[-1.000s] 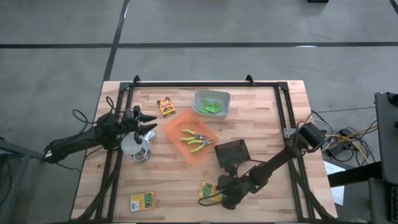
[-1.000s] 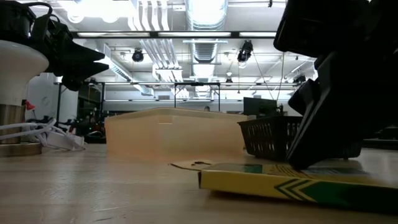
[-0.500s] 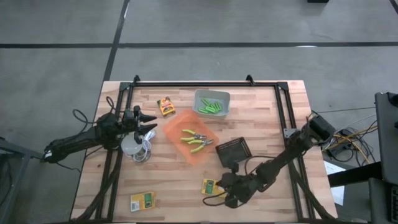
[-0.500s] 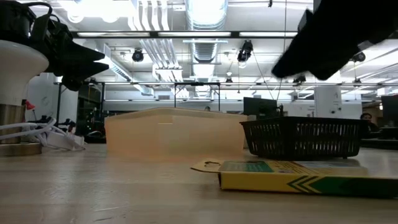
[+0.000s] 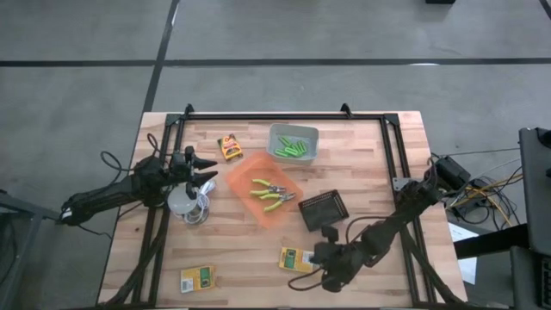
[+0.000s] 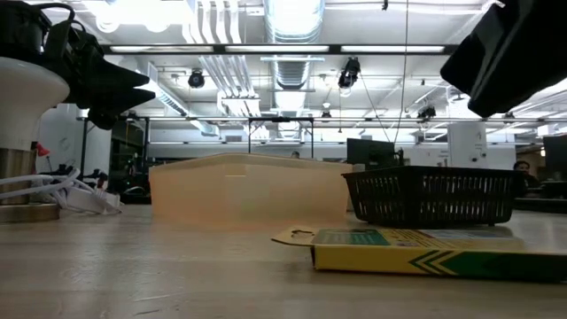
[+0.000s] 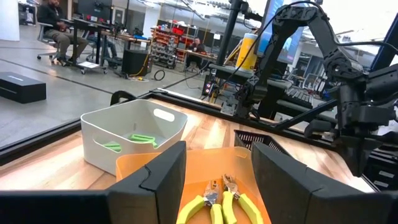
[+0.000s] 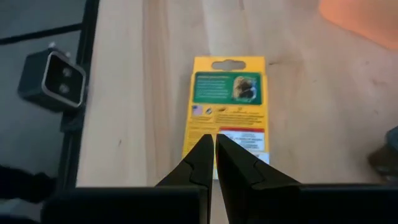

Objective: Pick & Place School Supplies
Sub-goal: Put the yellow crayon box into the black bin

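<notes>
Your right end effector (image 8: 215,149) is hovering at the table's (image 5: 379,164) near edge with its fingers pressed together on nothing, tips pointing at the flat yellow-and-green printed box (image 8: 229,103) lying face-up on the wood just beside it. Your left end effector (image 5: 205,168) is waiting with fingers spread apart over the left side, facing the translucent orange plastic bin (image 5: 263,188) that is holding the two green-handled pliers (image 7: 222,203). Lime-green marker sticks (image 5: 293,148) are sitting in the grey plastic bin (image 5: 294,132); a yellow-and-red box is lying at the back left (image 5: 229,147) and another yellow-and-green one at the front left (image 5: 198,279).
</notes>
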{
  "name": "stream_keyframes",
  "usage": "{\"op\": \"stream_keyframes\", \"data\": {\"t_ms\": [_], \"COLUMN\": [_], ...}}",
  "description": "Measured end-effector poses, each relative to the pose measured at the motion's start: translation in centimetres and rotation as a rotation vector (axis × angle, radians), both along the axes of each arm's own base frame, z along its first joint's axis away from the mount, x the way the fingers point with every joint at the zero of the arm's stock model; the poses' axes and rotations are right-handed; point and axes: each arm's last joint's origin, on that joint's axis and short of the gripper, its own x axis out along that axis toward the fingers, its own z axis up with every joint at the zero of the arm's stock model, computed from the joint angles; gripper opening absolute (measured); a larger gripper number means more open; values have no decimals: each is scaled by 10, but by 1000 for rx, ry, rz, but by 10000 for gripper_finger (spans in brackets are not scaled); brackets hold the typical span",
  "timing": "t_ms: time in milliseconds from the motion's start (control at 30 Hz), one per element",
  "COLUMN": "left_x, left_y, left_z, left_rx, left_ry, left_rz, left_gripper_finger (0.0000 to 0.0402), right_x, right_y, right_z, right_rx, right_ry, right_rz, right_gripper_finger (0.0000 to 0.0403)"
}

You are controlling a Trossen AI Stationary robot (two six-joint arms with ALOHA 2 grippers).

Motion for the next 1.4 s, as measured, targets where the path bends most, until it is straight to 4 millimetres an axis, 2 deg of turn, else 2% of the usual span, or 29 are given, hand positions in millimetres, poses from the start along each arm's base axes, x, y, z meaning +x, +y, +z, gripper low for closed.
{"op": "stream_keyframes", "data": {"t_ms": [567,833,1033,1267,1400], "left_x": [0,0,0,0,0], "left_y": [0,0,0,0,1], "left_z": [0,0,0,0,0], "left_rx": [9,2,-5,-319,-329], "left_ry": [2,0,-2,-69,-72], "left_rz": [0,0,0,8,43], "left_gripper_finger": [188,188,188,188,188], "right_x": [0,0,2,2,3], "right_y": [0,0,-2,-2,-1], "right_z": [1,1,1,1,2], "right_rx": [-32,-103,0,57,79], "right_ry": [-9,-20,-5,2,-3], "right_rz": [39,114,-4,-66,-83], "right_gripper_finger": [18,18,18,18,18]}}
